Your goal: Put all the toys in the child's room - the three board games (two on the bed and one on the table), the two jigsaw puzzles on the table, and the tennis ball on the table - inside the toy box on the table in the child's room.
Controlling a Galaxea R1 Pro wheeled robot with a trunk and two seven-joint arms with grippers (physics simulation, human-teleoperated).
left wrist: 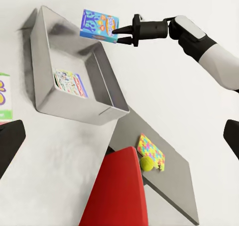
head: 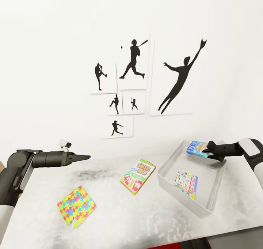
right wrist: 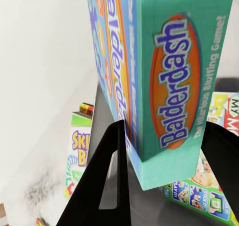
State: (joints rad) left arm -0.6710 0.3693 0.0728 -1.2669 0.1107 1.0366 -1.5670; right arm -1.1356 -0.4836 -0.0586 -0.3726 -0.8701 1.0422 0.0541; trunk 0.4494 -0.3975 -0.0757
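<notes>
The right gripper (head: 206, 152) is clamping the light blue Balderdash game box (head: 197, 148) above the far rim of the light grey toy bin (head: 215, 199), where a white-and-red game box (head: 186, 181) is lying. The left gripper (head: 87, 156) is hovering with fingers wide open, empty, over open white tabletop (head: 36, 212), well apart from the green Skip-Bo box (head: 138, 176) and multicoloured puzzle slab (head: 76, 206).

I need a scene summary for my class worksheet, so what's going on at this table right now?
The right gripper holds the light blue Balderdash box over the grey toy box, which already contains a white and red board game. The left gripper hovers empty above the table. The Skip-Bo box and a jigsaw puzzle lie on the tabletop outside the bin.
</notes>
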